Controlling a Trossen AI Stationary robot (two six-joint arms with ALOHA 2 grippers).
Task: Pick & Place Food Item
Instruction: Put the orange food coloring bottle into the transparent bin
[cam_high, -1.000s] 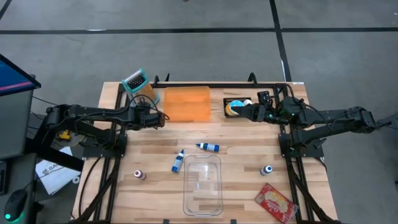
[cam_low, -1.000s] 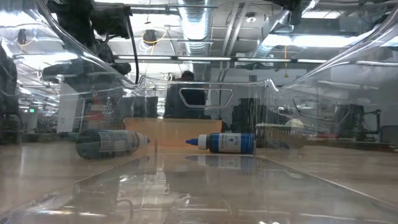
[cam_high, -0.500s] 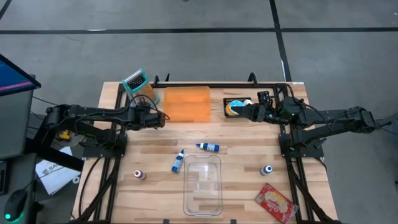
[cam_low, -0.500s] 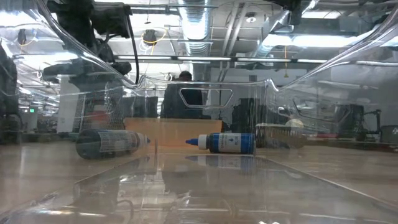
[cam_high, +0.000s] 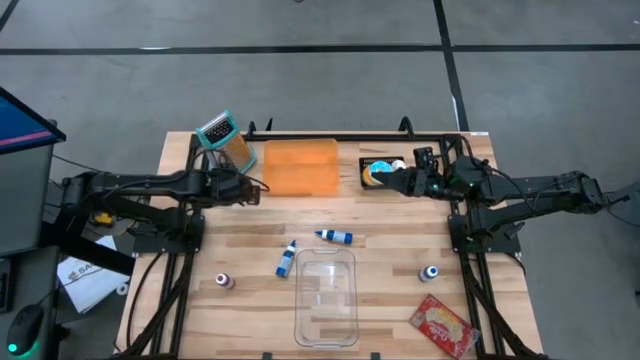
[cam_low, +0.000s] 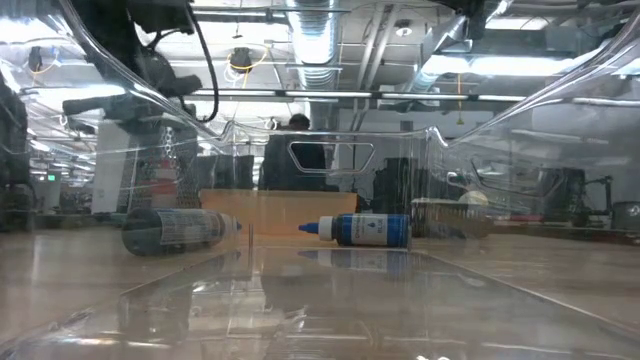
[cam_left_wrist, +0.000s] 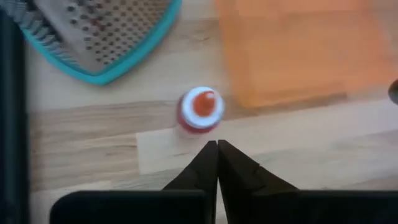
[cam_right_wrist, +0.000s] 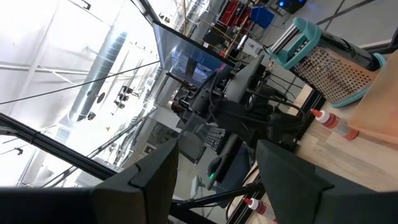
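On the wooden desk, an orange cutting board lies beside a teal grater, and a small red-capped bottle stands free just beyond the closed, empty left gripper; the right gripper hangs open.

Two black jointed arms; black cables loop beside them; dark wedge fingers; black frame bases.

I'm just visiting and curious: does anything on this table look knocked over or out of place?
Yes. Two blue-capped bottles lie on their sides near the clear container, while other small bottles stand upright. The left end effector is shut on nothing, just short of a red-capped bottle beside the grater.
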